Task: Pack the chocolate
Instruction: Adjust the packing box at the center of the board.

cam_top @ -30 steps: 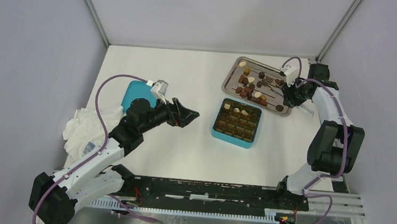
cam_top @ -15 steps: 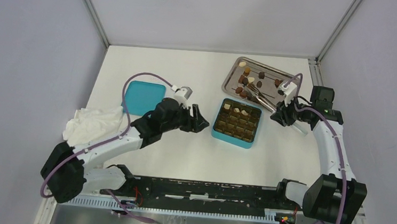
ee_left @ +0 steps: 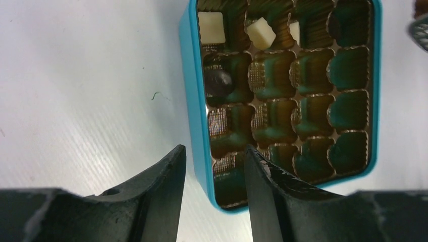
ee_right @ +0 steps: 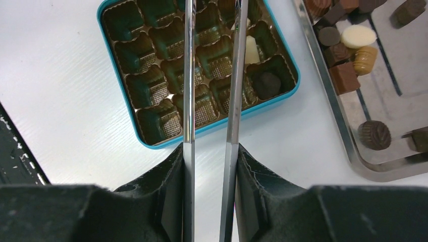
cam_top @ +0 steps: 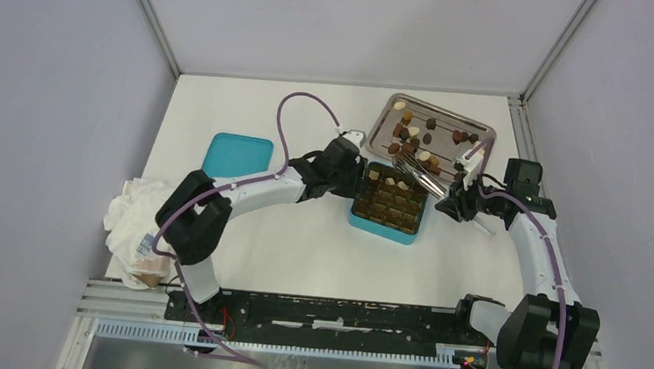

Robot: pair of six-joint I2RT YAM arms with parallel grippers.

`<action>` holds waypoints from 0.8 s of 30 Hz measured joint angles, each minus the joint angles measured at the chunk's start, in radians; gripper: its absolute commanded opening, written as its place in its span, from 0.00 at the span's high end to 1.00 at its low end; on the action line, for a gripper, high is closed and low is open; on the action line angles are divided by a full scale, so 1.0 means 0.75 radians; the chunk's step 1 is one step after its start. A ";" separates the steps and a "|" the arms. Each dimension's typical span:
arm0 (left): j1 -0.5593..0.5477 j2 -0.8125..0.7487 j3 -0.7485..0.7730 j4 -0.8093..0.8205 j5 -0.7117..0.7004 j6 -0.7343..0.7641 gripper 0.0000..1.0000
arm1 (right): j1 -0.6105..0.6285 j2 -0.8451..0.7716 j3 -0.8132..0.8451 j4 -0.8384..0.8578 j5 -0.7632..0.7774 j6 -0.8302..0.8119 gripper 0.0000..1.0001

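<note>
Chocolate (cam_top: 406,117) in small dark brown, lighter brown and cream-white pieces lies mostly on the rectangular metal tray (cam_top: 448,115) at the far right of the white bench (cam_top: 301,244). Just on the near side of the tray stands the square teal box with a brown gridded insert (cam_top: 386,233). In its far row sit three cream-white pieces (ee_left: 211,27), and a round dark piece (ee_left: 218,81) sits in a cell next to one of them.

The left hand (ee_left: 214,151) is at the left wall of the box. It is partly open, with one finger (ee_left: 161,191) outside the wall and the other inside, over the insert, and it has hold of nothing.

The right hand (ee_right: 211,151) is closed on the long metal tweezers (ee_right: 189,75). Their two prongs are apart and reach over the far part of the box. I cannot tell if the tips carry a piece.

At the left of the bench lie a flat teal lid (cam_top: 237,155) and a crumpled white cloth (cam_top: 141,209).
</note>
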 measured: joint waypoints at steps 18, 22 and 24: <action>-0.021 0.239 0.215 -0.173 -0.040 0.041 0.57 | 0.000 -0.022 -0.031 0.060 0.006 0.028 1.00; -0.025 0.239 0.215 -0.175 -0.042 0.043 0.63 | 0.000 -0.021 -0.033 0.063 0.006 0.028 1.00; -0.028 0.241 0.215 -0.174 -0.042 0.045 0.67 | 0.000 -0.020 -0.033 0.063 0.006 0.028 1.00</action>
